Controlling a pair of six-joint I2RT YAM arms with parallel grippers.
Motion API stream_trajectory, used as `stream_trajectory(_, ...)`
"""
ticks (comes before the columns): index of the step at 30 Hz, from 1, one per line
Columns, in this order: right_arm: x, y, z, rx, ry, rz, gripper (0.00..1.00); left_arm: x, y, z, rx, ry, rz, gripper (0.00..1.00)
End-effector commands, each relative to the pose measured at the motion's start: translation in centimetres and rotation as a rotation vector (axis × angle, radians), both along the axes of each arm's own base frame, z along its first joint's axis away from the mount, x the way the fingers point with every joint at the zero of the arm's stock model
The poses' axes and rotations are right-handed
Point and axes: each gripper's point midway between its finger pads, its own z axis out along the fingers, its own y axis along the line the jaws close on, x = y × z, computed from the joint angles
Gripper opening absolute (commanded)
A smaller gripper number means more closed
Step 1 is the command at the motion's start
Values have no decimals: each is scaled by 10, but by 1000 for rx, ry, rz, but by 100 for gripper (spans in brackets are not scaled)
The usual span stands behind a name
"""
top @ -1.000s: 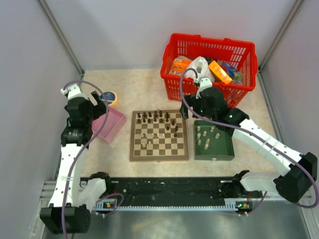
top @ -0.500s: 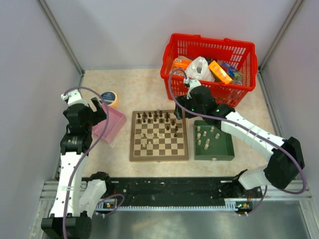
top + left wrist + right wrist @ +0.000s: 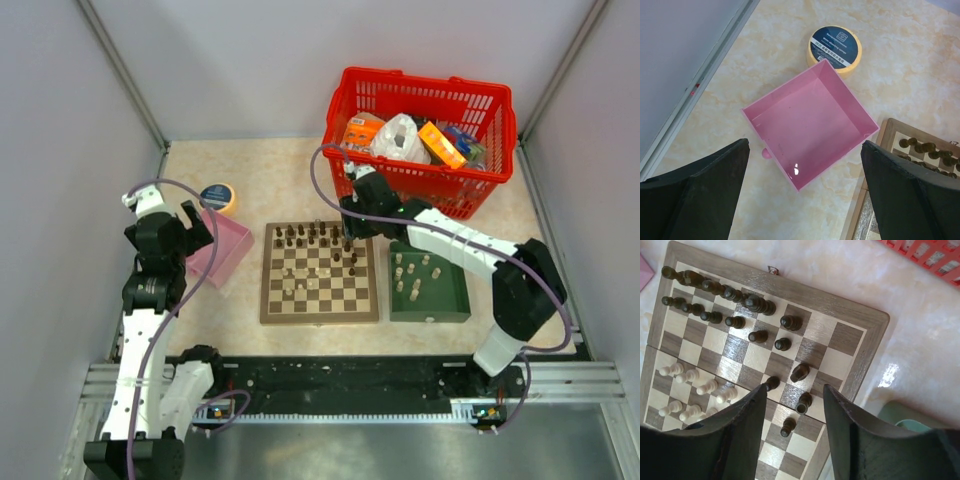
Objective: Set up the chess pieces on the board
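Note:
The board (image 3: 320,300) lies mid-table, also in the right wrist view (image 3: 865,335). Dark chess pieces (image 3: 312,236) crowd its far rows, and a few pale ones (image 3: 303,283) stand nearer the middle. More pale pieces (image 3: 412,274) sit in the green tray (image 3: 450,300). My right gripper (image 3: 348,236) hovers over the board's far right part. It is open (image 3: 795,390), its fingers (image 3: 740,430) astride loose dark pieces (image 3: 803,402), holding nothing. My left gripper (image 3: 192,226) stands wide open (image 3: 805,144) above the pink box (image 3: 840,100).
A red basket (image 3: 345,150) full of packets stands at the back right, just behind the right arm. A round yellow tin (image 3: 217,196) sits beyond the pink box (image 3: 235,250). Grey walls close in both sides.
The right arm sank and shifted slightly left at the board's far right corner, and its jaws narrowed. The left arm barely shifted.

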Motion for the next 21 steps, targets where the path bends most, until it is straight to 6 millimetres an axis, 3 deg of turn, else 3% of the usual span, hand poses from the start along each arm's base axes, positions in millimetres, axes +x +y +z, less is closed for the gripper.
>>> stream_trajectory(1, 12, 19, 6, -2, -23, -3, 47, -1, 7, 4, 29, -16, 24, 99)
stream_trajectory(10, 17, 28, -22, -62, 12, -17, 45, -2, 10, 2, 43, -10, 34, 99)
stream_trajectory(21, 14, 25, -43, -125, 46, -24, 41, -2, 11, 1, 52, -5, 39, 99)
